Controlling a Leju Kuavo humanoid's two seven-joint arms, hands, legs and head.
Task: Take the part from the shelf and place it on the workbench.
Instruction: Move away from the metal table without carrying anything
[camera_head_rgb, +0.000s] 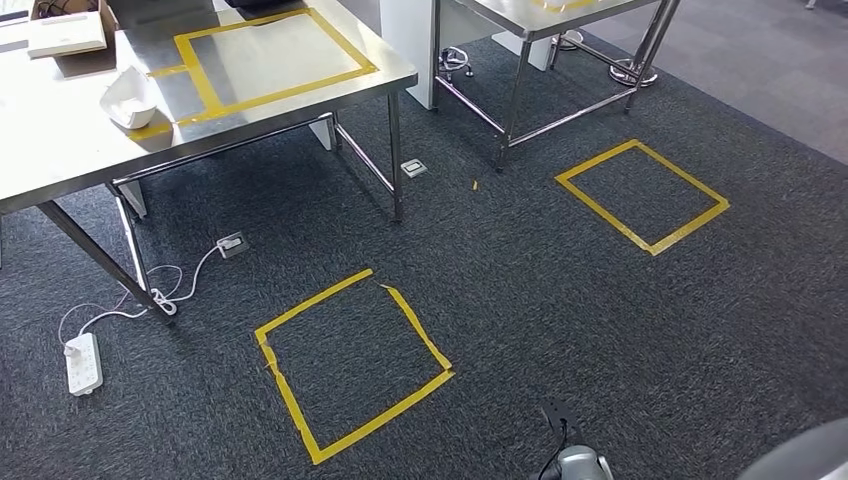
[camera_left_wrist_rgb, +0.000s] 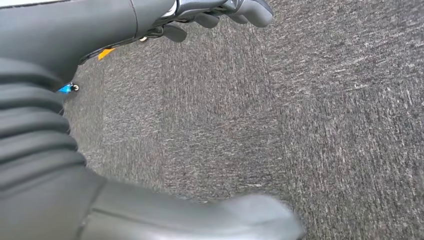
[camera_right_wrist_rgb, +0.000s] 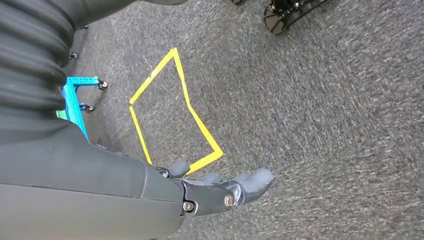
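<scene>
A: What takes up most of the head view?

B: Dark grey carpet (camera_head_rgb: 560, 290), with two squares of yellow tape on it: a near square (camera_head_rgb: 352, 362) low in the middle, and a far square (camera_head_rgb: 642, 195) up to the right, well apart from it.

A: And the furniture?

B: A steel workbench (camera_head_rgb: 60, 150) fills the upper left. Its top carries a taped frame (camera_head_rgb: 268, 58) of the same yellow. A second steel table (camera_head_rgb: 545, 15) stands further back, right of the first.

A: Where is the part?

B: A white part (camera_head_rgb: 130, 98) lies on the workbench, just left of the taped frame and outside it. A cardboard box (camera_head_rgb: 68, 28) sits behind it at the back edge. I cannot tell more of the part's shape.

A: The hands?

B: Both hang over bare carpet. The left hand (camera_left_wrist_rgb: 90, 35) holds nothing, its fingers (camera_left_wrist_rgb: 250, 10) loosely extended and apart from the thumb. The right hand (camera_right_wrist_rgb: 220, 192) is likewise empty, fingers stretched out, with a taped square on the carpet beyond them.

A: Anything small on the floor?

B: A white power strip (camera_head_rgb: 83, 362) under the workbench's left end, its cable looping past a table leg, and two floor sockets.
</scene>
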